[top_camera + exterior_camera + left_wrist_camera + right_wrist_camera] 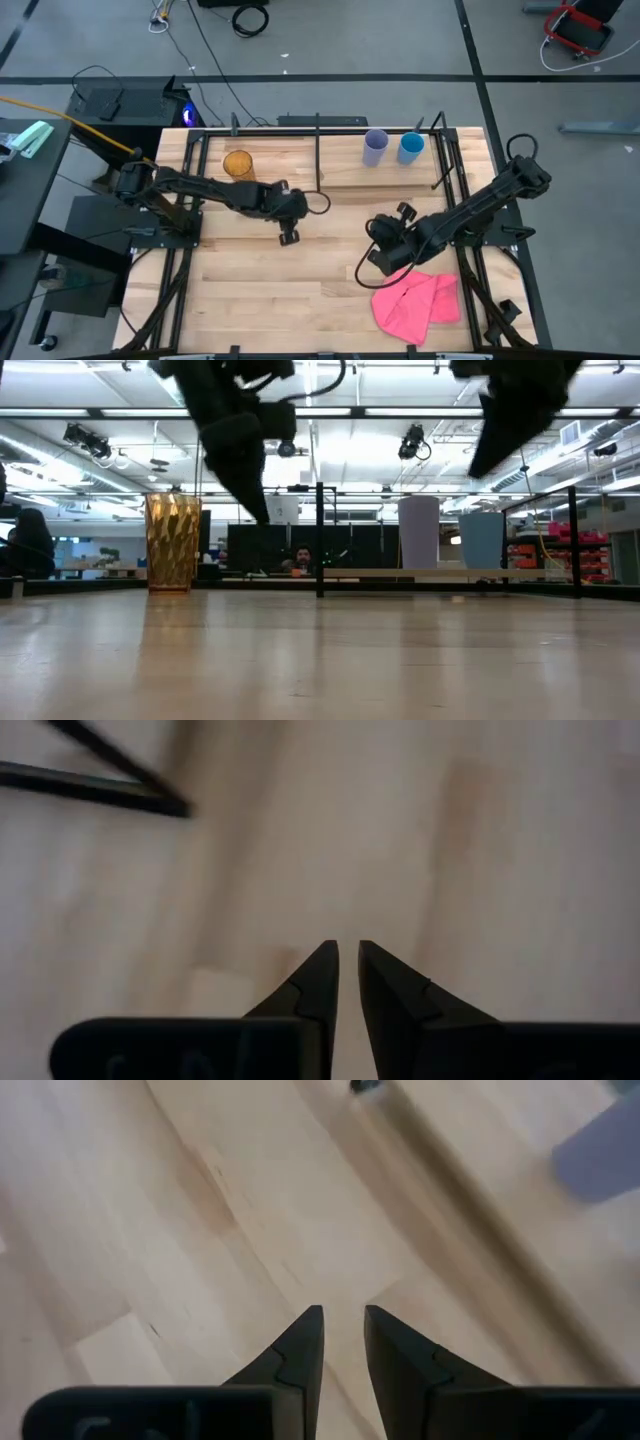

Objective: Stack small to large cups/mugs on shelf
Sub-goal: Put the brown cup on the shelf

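Nothing is nested yet: the amber tumbler [238, 164] stands on the tabletop, left of the shelf, while the lavender cup [375, 147] and the blue cup [411, 147] stand just beside each other toward its right end. Both tools hang over the middle of the tabletop [250, 290], each nearly closed with a thin slit between its fingers and nothing held. The left tool [288, 237] must open wide before reaching; otherwise it would likely knock the tall tumbler over. The right tool [382, 262], near the pink cloth [418, 303], could clip the black rods when reaching in. The low view shows the cups' heights; the high view shows their spacing along the shelf.
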